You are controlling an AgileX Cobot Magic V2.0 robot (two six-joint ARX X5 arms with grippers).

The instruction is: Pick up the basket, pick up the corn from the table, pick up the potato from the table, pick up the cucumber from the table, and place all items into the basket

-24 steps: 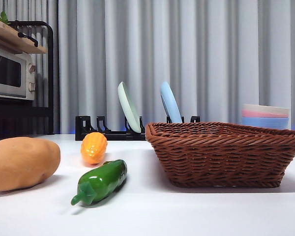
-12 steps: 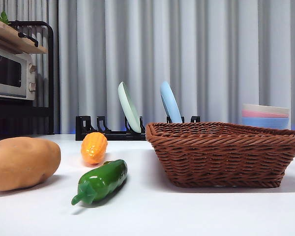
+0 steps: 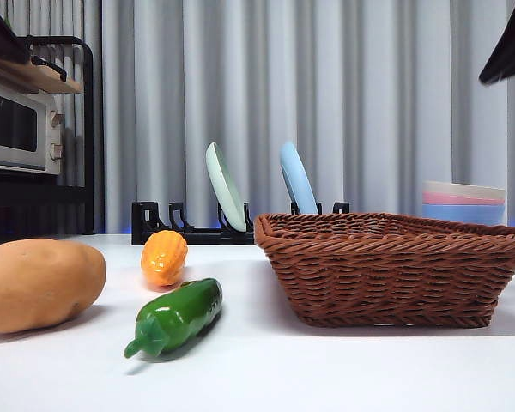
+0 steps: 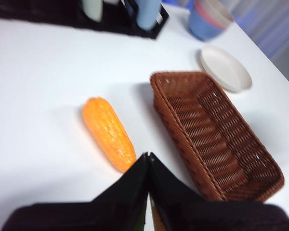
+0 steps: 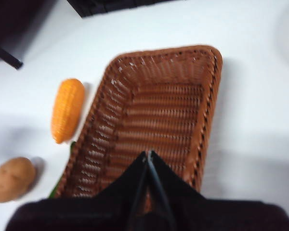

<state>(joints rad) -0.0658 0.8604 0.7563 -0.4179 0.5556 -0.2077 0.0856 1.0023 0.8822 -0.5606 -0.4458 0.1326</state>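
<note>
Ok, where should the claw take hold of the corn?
Grip the corn across its narrow middle, coming straight down from above. It lies flat and apart from the basket, with free table along both long sides, and the lengthwise ribs should help the hold.

left tool (image 4: pixel 148 159): matte black, two tapered jaws | right tool (image 5: pixel 148 156): same black wedge shape

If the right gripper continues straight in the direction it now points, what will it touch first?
Most likely the basket: the right gripper, jaws shut, points into its empty inside, so it should meet the woven floor. How high it hangs is unclear.
</note>
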